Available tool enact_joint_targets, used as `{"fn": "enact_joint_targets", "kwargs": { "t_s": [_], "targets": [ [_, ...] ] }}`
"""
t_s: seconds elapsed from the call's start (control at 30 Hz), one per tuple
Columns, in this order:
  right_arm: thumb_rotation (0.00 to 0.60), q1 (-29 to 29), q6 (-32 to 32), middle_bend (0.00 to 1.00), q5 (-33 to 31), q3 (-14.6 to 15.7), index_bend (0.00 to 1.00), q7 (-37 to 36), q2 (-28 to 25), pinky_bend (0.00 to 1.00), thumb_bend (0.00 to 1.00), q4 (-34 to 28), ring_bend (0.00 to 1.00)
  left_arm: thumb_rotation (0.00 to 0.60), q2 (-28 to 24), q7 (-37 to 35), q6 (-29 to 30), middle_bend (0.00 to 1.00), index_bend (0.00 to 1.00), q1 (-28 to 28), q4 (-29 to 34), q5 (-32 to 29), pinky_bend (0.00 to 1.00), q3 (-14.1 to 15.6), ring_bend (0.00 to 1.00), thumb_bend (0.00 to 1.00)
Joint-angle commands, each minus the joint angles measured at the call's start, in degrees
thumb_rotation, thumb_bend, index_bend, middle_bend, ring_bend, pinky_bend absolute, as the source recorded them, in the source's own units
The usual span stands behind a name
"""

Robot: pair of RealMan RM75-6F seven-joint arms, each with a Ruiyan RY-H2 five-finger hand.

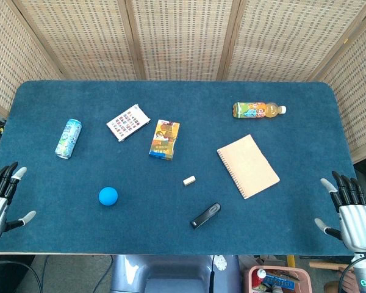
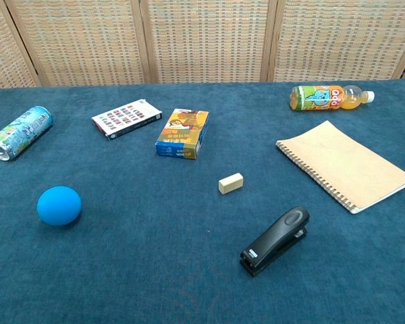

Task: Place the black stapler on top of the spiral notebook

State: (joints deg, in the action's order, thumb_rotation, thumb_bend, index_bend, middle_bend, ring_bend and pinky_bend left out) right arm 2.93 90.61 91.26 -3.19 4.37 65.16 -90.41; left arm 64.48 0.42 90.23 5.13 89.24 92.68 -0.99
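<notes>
Blue felt table (image 1: 171, 244) under both idle hands, left hand (image 1: 0, 198) and right hand (image 1: 352, 210) spread wide and holding nothing, stapler (image 1: 206, 215) untouched well inward of right fingertips, notebook (image 1: 248, 166) beyond; reach-and-grasp probably next.

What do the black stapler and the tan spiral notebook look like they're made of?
The black stapler looks like moulded plastic with a semi-gloss shell, judging by the soft highlights on top; any metal parts are unclear. The tan spiral notebook looks like matte kraft card, flat and unshiny, bound by a thin wire coil.
</notes>
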Motion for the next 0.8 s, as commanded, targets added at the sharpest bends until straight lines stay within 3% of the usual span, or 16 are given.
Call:
{"fn": "enact_joint_targets", "kwargs": {
  "t_s": [0.03,0.17,0.27,0.57,0.8],
  "targets": [
    [0.600,0.13,-0.09,0.00,0.55,0.25,0.00,0.08,0.07,0.00,0.00,0.13,0.00,0.600,-0.32,0.66,-0.46,0.00,0.00,-0.10,0.60,-0.50,0.00,0.12,0.00,0.00],
    [0.600,1.09,-0.54,0.00,3.42,1.02,0.00,0.39,0.10,0.00,0.00,0.86,0.00,0.600,-0.45,0.88,-1.02,0.00,0.00,-0.08,0.98,-1.02,0.00,0.14,0.00,0.00],
    [0.600,3.60,-1.90,0.00,9.49,2.56,0.00,0.01,0.05,0.00,0.00,2.15,0.00,0.600,-0.38,1.02,-1.28,0.00,0.00,-0.04,1.04,-1.42,0.00,0.01,0.00,0.00],
    [0.600,19.04,-12.99,0.02,31.02,7.35,0.03,-5.99,-0.99,0.01,0.00,0.65,0.00,0.600,-0.50,2.58,-3.27,0.00,0.00,0.46,2.06,-4.05,0.00,-0.78,0.00,0.00],
    [0.600,28.00,-26.58,0.06,32.86,5.75,0.04,-0.76,4.43,0.07,0.00,-2.22,0.00,0.600,-0.58,3.97,-4.47,0.00,0.00,0.71,2.82,-5.42,0.00,-1.04,0.00,0.00]
  ]
}}
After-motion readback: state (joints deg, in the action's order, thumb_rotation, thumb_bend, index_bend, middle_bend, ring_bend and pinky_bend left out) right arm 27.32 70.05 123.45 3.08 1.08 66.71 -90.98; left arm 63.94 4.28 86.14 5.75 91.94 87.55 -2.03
